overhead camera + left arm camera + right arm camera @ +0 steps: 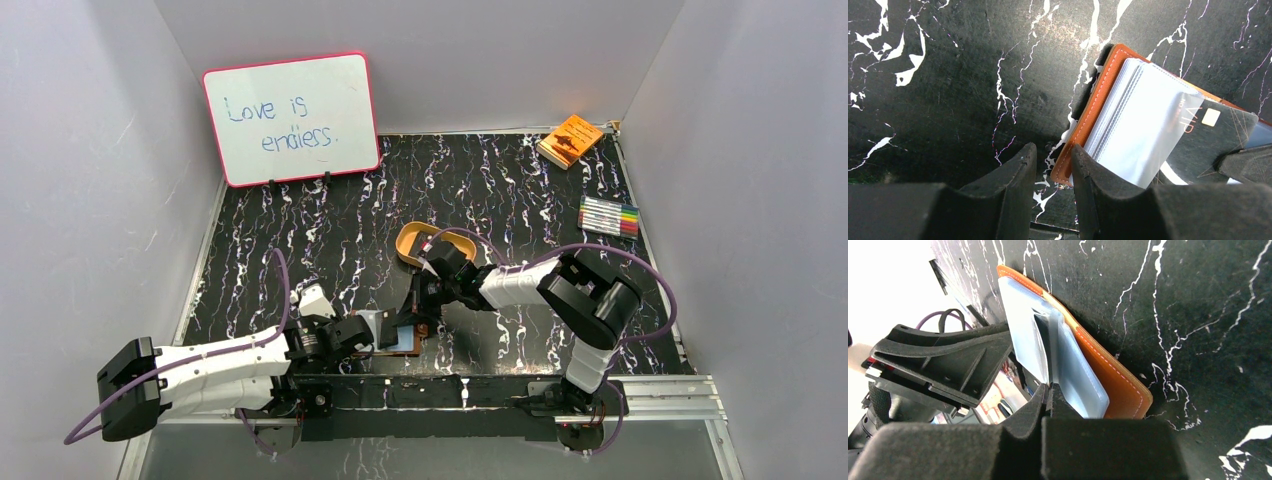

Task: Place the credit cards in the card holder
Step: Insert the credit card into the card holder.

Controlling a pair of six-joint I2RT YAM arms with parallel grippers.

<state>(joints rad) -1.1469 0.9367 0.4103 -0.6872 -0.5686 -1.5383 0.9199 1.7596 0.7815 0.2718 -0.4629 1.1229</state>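
**Handling properties.** The black card (1213,137) is thin, light and stiff across its face, with a slick finish. It will probably slip under a light pinch and bow if pushed off-axis. Grip it at the trailing short edge, clear of the end that enters the pocket.

The card holder (1098,100) is light and pliable. It has a stitched leather cover and a stack of clear sleeves (1143,125), which look floppy and likely to buckle or drag along with the card. Restrain it at the cover's edge, not on the sleeves.

**Location.** The card holder lies open on the table (948,90), close to the near edge and between the two arms. The black card lies across the open sleeves with its leading end under a clear sleeve. Which pocket it is in cannot be told. The pale card cannot be picked out with certainty.

**Arm pose.**
- **Left arm:** It lies low along the near edge and reaches inward. The left gripper (1052,150) points down at a corner of the cover with its jaws partly spread. The corner sits in the gap against one finger, and table shows between the cover and the other finger, so no pinch is evident.
- **Right arm:** It bends in from the right with the elbow raised and the wrist tilted down. The right gripper (1049,390) has its jaws pressed together on the black card's trailing edge.
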